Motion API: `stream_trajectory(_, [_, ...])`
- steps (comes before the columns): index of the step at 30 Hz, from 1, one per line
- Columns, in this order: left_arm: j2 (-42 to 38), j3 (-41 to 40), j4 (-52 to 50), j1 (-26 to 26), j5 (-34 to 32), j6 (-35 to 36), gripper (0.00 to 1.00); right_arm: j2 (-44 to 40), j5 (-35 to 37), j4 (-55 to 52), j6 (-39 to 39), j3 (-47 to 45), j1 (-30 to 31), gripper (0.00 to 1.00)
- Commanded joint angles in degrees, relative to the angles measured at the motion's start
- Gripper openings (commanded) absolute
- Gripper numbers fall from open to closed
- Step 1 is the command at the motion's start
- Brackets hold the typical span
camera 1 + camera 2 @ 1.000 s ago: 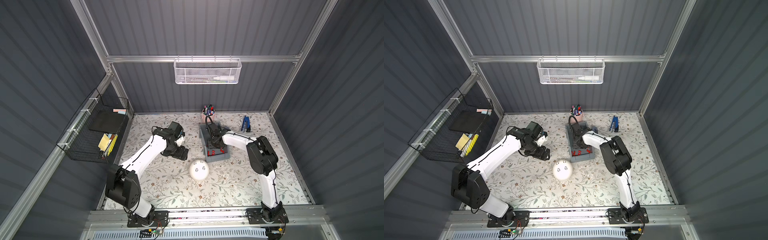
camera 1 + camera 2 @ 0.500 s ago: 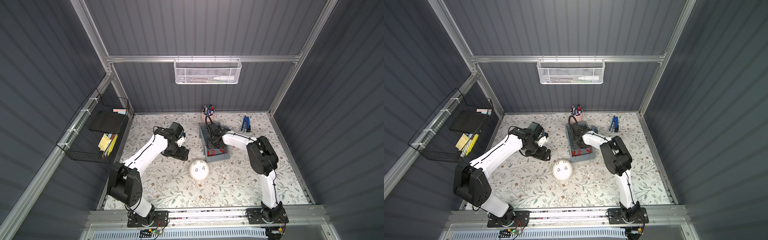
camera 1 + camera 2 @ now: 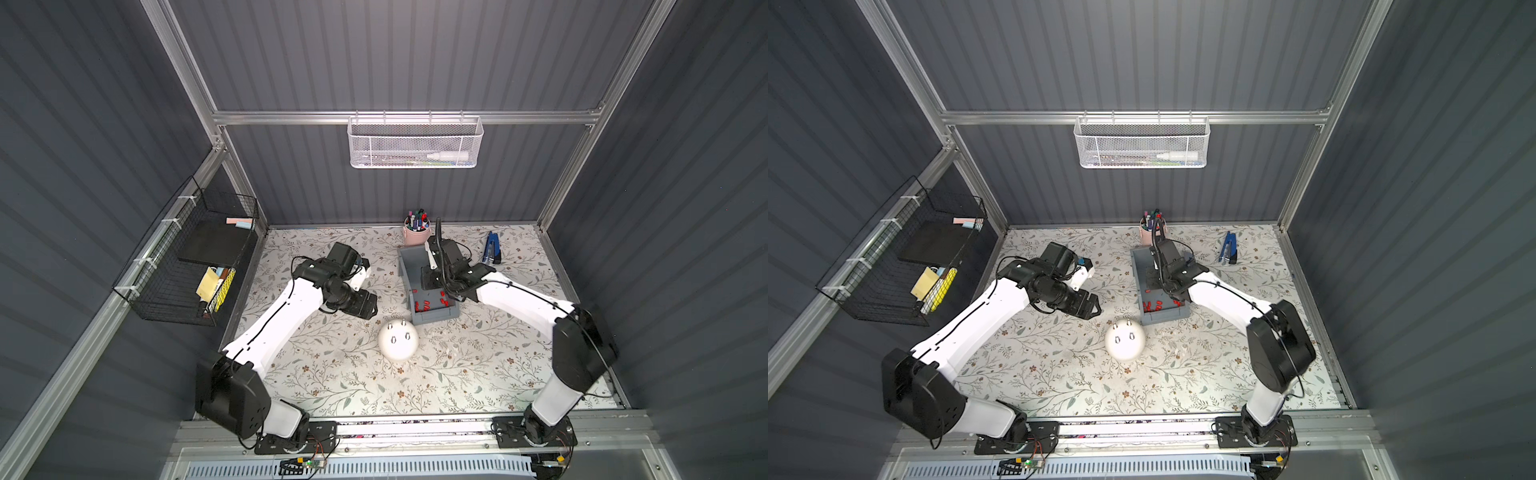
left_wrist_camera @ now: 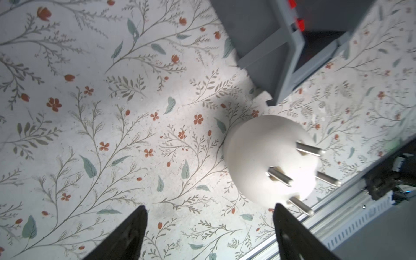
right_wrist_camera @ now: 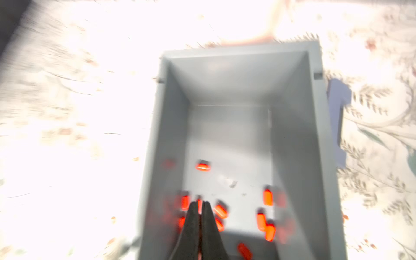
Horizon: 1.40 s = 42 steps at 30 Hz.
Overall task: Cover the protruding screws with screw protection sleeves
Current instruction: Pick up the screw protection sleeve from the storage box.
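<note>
A white dome [image 3: 398, 340] [image 3: 1125, 340] [image 4: 270, 162] stands on the floral mat, with bare protruding screws [image 3: 403, 323] [image 4: 279, 176] sticking up from it. Several red screw protection sleeves [image 3: 424, 306] [image 3: 1154, 307] [image 5: 267, 198] lie in the near end of a grey bin [image 3: 405, 266] [image 5: 292, 135]. My right gripper [image 5: 200, 203] hangs over the bin, shut, with a red sliver of a sleeve pinched between its tips. My left gripper [image 3: 1094, 307] [image 4: 210, 207] hovers open just left of the dome, holding nothing.
A pink cup of marker pens [image 3: 417, 232] stands behind the bin and a blue stapler [image 3: 493, 248] lies to its right. A black wire basket [image 3: 195, 257] hangs on the left wall, a white mesh basket [image 3: 415, 143] on the back wall.
My right gripper has closed inside the bin among the sleeves and risen. The left gripper has hardly moved and stays open.
</note>
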Motion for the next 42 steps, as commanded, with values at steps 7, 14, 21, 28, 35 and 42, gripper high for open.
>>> stream_trajectory(7, [-10.41,-5.38,16.75,-0.07,36.21,-1.55,0.72,-21.25,-18.79,35.91,-2.68,-18.52,4.05,0.00])
stream_trajectory(14, [-13.16,-11.86,37.22,0.02,43.86,-12.47,0.44,-23.91,-26.49,46.11,-1.99,-19.02,7.02,0.00])
stream_trajectory(21, [-15.19,-14.18,45.81,0.05,45.36,-17.03,0.26,-23.63,-25.76,49.32,-4.23,-19.21,10.61,0.00])
stream_trajectory(28, [-17.16,-16.81,54.95,0.54,43.21,-23.37,0.24,-23.92,-23.68,51.67,-5.32,-21.21,13.10,0.00])
stream_trajectory(35, [-17.29,-17.92,58.37,0.54,45.23,-23.78,0.27,-26.03,-18.80,52.43,-5.97,-23.25,13.51,0.00])
stream_trajectory(42, [-17.36,-18.92,60.75,0.54,44.70,-24.52,0.27,-27.13,-18.48,51.24,-6.47,-23.56,13.51,0.00])
